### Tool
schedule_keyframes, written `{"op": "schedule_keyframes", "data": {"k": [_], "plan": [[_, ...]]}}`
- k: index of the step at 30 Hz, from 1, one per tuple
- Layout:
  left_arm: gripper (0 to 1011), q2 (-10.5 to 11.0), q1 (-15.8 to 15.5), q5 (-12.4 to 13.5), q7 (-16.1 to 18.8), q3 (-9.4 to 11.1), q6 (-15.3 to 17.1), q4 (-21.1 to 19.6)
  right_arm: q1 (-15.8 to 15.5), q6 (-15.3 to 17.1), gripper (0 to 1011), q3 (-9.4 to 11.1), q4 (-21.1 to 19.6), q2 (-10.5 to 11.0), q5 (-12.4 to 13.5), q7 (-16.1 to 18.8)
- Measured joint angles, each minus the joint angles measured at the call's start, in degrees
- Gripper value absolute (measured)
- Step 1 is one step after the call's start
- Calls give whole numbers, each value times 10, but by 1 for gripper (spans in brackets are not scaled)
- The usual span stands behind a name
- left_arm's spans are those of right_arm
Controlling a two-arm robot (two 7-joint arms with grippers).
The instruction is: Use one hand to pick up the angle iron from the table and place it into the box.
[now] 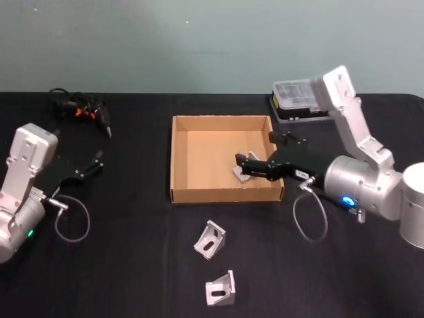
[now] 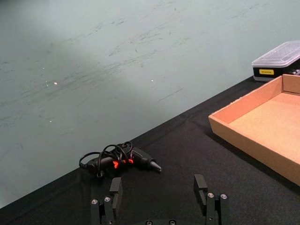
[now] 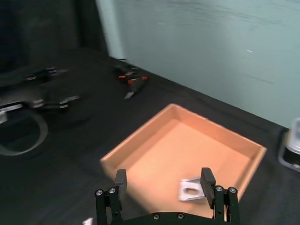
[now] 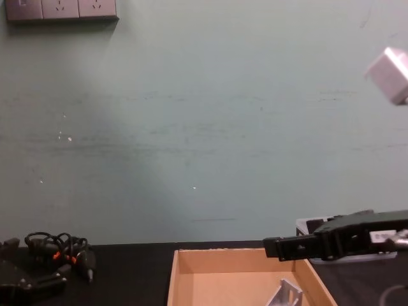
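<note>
The tan cardboard box (image 1: 177, 159) sits mid-table. One silver angle iron (image 1: 238, 174) lies inside it near the right front corner, also visible in the right wrist view (image 3: 191, 191) and the chest view (image 4: 287, 294). My right gripper (image 1: 242, 164) reaches over the box from the right and is moving quickly well above that piece, open, with nothing between its fingers (image 3: 207, 180). Two more angle irons (image 1: 210, 240) (image 1: 220, 289) rest on the black table (image 1: 132, 265) in front of the box. My left gripper (image 1: 97, 162) is parked at the left, open.
A black plastic case with a clear lid (image 1: 297, 99) stands behind the box at the right. A black tool with looped black-and-orange cables (image 1: 83, 109) lies at the back left. Grey cable loops hang from both wrists.
</note>
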Motion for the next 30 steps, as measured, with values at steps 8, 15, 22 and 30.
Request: {"op": "schedule_keyframes", "data": {"k": [8, 15, 22, 30], "plan": [[1000, 0, 0, 0, 0, 0, 0, 0, -28, 22, 1003, -6, -84, 78, 37, 76], [1000, 0, 0, 0, 0, 0, 0, 0, -18, 25, 1003, -42, -103, 158, 55, 188], [1000, 0, 0, 0, 0, 0, 0, 0, -10, 11, 1003, -74, -100, 204, 56, 251], [1000, 0, 0, 0, 0, 0, 0, 0, 11, -8, 1003, -114, -86, 226, 47, 295]]}}
